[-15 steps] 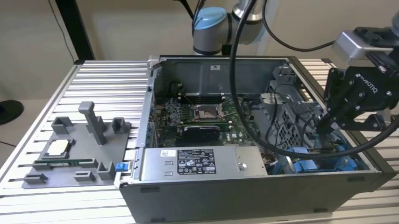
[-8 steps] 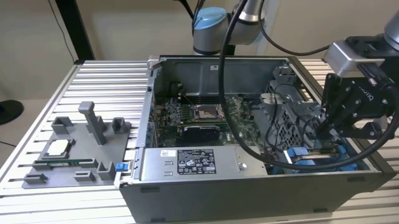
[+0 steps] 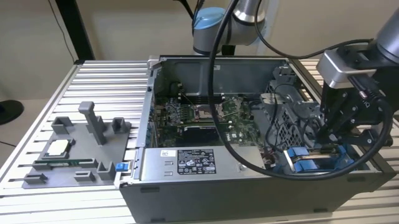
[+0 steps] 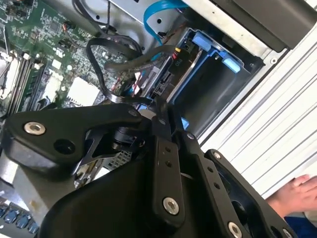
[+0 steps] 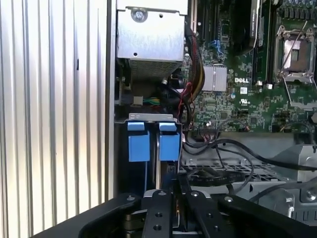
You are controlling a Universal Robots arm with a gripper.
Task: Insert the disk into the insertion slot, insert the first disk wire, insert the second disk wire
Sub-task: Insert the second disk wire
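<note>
Gripper [image 3: 337, 139] low over insertion slot [image 3: 311, 161] at open computer case [image 3: 249, 196] corner, exterior view's right. Disk [image 5: 148, 141] seated in slot, blue tabs just ahead of fingertips. Finger spread: closed.

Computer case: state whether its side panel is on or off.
Off: the motherboard and power-supply box show inside the computer case.

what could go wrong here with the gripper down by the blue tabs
The gripper sits low in the computer case, among loose black cables beside the blue tabs; it might snag or drag one. A hand rests on the slatted table close to the arm and could be struck.
</note>
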